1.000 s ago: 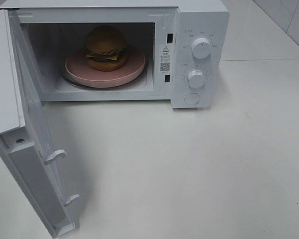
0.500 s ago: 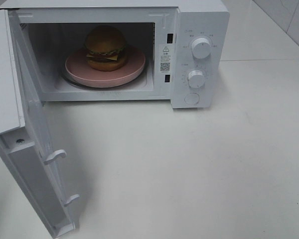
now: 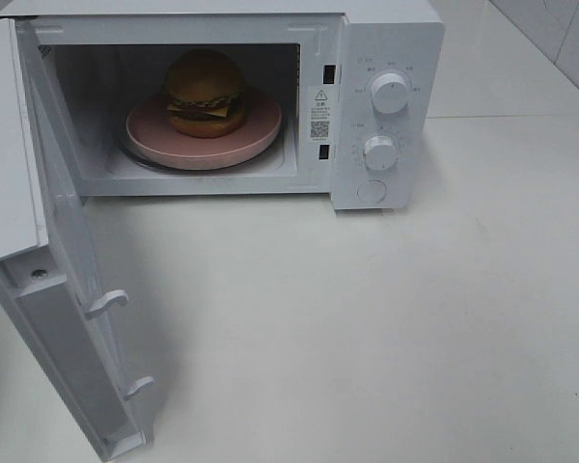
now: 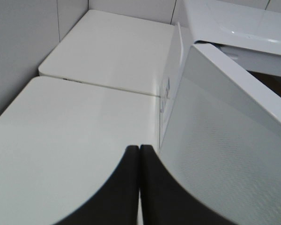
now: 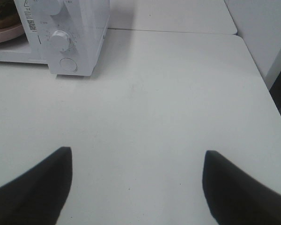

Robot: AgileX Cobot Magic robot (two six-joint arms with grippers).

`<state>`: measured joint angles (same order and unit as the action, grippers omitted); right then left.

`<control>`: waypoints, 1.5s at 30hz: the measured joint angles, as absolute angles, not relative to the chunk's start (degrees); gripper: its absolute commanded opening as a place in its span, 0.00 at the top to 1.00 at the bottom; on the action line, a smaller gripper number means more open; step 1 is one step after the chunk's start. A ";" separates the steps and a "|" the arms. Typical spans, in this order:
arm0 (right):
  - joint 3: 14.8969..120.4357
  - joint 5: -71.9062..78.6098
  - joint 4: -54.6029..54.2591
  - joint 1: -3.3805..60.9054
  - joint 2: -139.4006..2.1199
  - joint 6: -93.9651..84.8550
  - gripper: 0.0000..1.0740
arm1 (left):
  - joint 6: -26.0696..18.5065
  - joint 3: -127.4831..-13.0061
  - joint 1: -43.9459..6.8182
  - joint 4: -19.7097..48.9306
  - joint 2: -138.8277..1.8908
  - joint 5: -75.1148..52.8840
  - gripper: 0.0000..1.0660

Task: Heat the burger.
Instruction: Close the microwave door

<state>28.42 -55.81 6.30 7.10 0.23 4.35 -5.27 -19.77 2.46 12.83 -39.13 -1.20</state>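
**A:** Where's the burger sitting?

**B:** I've got the burger [image 3: 205, 92] on the pink plate [image 3: 261, 130], inside the microwave [image 3: 386, 39]. Its door [image 3: 68, 318] hangs wide open on the left side of the high view.

**A:** And your left gripper?

**B:** My left gripper [image 4: 139, 154] has its fingers pressed flat together with nothing between them, just beside the door's outer face.

**A:** The right one?

**B:** My right gripper [image 5: 136, 152] is spread wide and holds nothing. It hovers over the white table [image 3: 367, 318], well apart from the microwave's front.
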 measured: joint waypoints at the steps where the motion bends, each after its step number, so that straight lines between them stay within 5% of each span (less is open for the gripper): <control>1: 28.42 -55.81 6.30 7.10 0.23 4.35 0.32 | -5.33 -18.45 2.29 12.83 -41.83 3.95 1.00; 9: 28.42 -55.81 6.30 7.10 0.23 4.35 0.32 | -2.06 -13.98 -2.64 8.08 -54.26 22.80 1.00; 16: 28.42 -55.81 6.30 7.10 0.23 4.35 0.32 | 4.41 -13.92 -5.61 -11.80 -64.97 35.75 1.00; 27: 28.42 -55.81 6.30 7.10 0.23 4.35 0.32 | 15.87 -14.78 -5.61 -26.36 -76.38 46.52 1.00; 34: 28.42 -55.81 6.30 7.10 0.23 4.35 0.32 | 18.45 -17.48 -8.14 -28.65 -80.39 48.07 1.00; 45: 28.42 -55.81 6.30 7.10 0.23 4.35 0.32 | 18.62 -24.64 -18.68 -25.44 -87.26 48.36 1.00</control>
<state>28.42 -55.81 6.30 7.10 0.23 4.35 18.62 -24.64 -18.68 -25.44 -87.26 48.36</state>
